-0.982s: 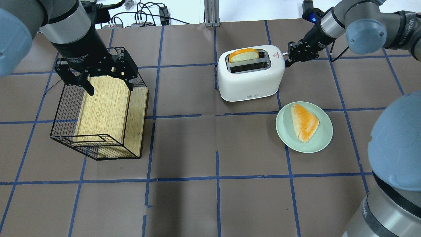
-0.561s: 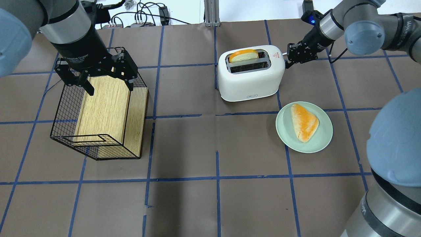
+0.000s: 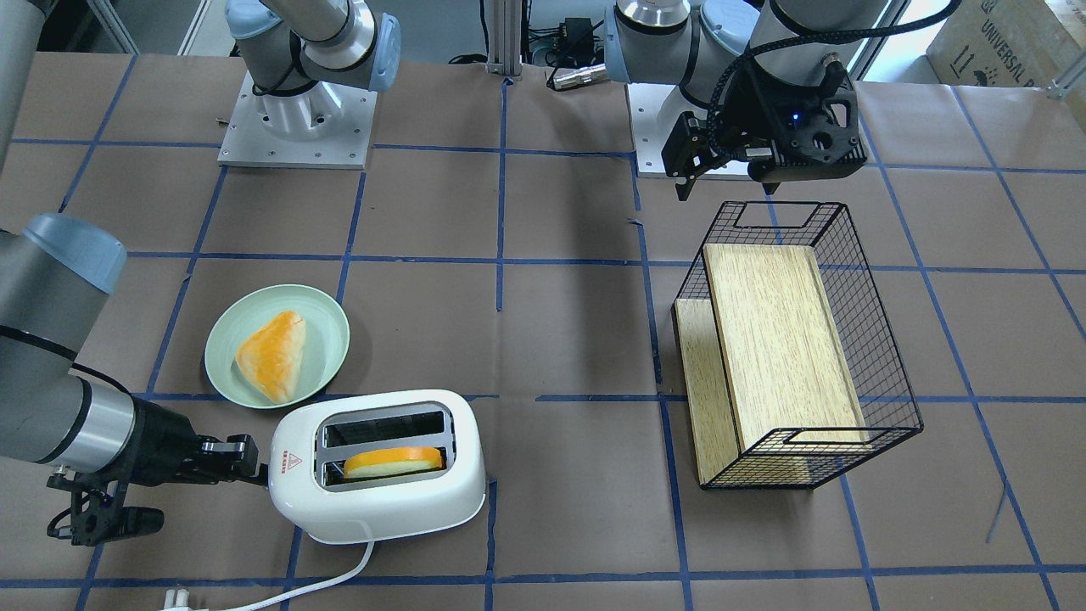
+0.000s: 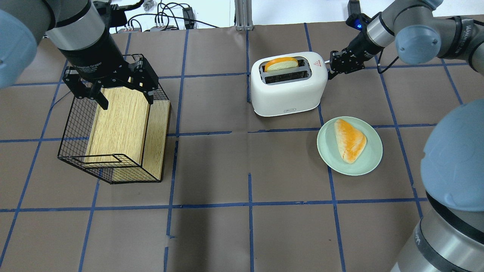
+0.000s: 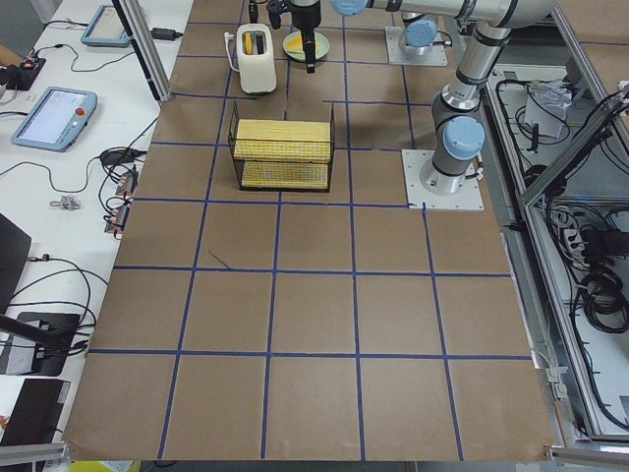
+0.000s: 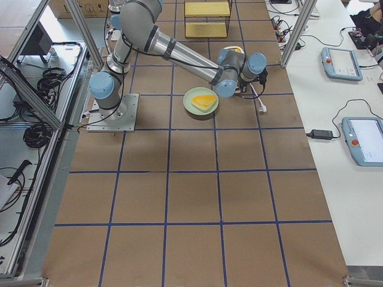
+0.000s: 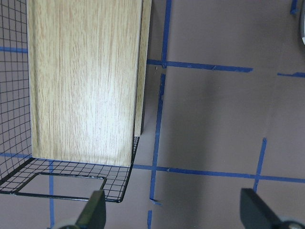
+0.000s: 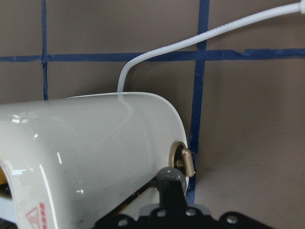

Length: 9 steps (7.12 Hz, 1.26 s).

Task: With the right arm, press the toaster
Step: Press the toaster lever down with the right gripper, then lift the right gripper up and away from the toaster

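The white toaster [image 4: 287, 88] stands at the table's far middle with a yellow bread slice [image 4: 280, 63] in its far slot. My right gripper [image 4: 332, 68] is shut, its tips against the toaster's right end. In the right wrist view its joined fingertips [image 8: 169, 183] touch the toaster [image 8: 95, 152] just below the side knob [image 8: 183, 160]. In the front view the right gripper [image 3: 254, 471] meets the toaster [image 3: 382, 496] at its end by the red triangle. My left gripper [image 4: 124, 99] is open and empty above the wire basket [image 4: 75, 128].
A green plate [image 4: 325, 151] with a bread piece [image 4: 349, 139] lies just in front of the toaster's right end. The toaster's white cord [image 3: 322, 581] runs to a plug on the table. The black wire basket [image 3: 882, 373] holds wooden boards at the left.
My right gripper has shifted slightly down against the toaster's end. The left arm and toaster have not moved; the bread in the toaster has sunk slightly.
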Each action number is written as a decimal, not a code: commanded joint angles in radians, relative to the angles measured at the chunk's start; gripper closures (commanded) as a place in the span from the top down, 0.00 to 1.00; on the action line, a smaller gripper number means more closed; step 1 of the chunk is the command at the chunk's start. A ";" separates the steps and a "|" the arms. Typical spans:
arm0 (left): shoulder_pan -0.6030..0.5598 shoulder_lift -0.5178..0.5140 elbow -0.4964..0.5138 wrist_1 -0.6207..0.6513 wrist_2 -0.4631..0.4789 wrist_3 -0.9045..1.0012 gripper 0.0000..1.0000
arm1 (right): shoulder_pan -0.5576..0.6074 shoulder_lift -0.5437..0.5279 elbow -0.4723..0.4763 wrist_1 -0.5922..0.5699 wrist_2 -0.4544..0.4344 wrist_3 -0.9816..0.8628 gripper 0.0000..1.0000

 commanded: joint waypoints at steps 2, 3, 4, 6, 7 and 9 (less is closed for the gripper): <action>0.000 0.000 0.000 -0.001 0.000 0.000 1.00 | 0.007 -0.017 -0.004 0.000 -0.023 0.031 0.20; 0.000 0.000 0.000 -0.001 0.000 0.000 1.00 | 0.026 -0.051 -0.021 0.000 -0.119 0.044 0.99; 0.000 0.000 0.000 0.001 0.000 0.000 1.00 | 0.067 -0.106 -0.045 0.005 -0.226 0.045 1.00; 0.000 0.000 0.000 0.001 0.000 0.000 1.00 | 0.173 -0.181 -0.056 0.006 -0.467 0.032 1.00; 0.000 0.000 0.000 0.001 0.000 0.000 1.00 | 0.184 -0.225 -0.055 -0.001 -0.506 0.029 1.00; 0.000 0.000 0.000 -0.001 0.000 0.000 1.00 | 0.181 -0.301 -0.050 0.010 -0.546 0.038 1.00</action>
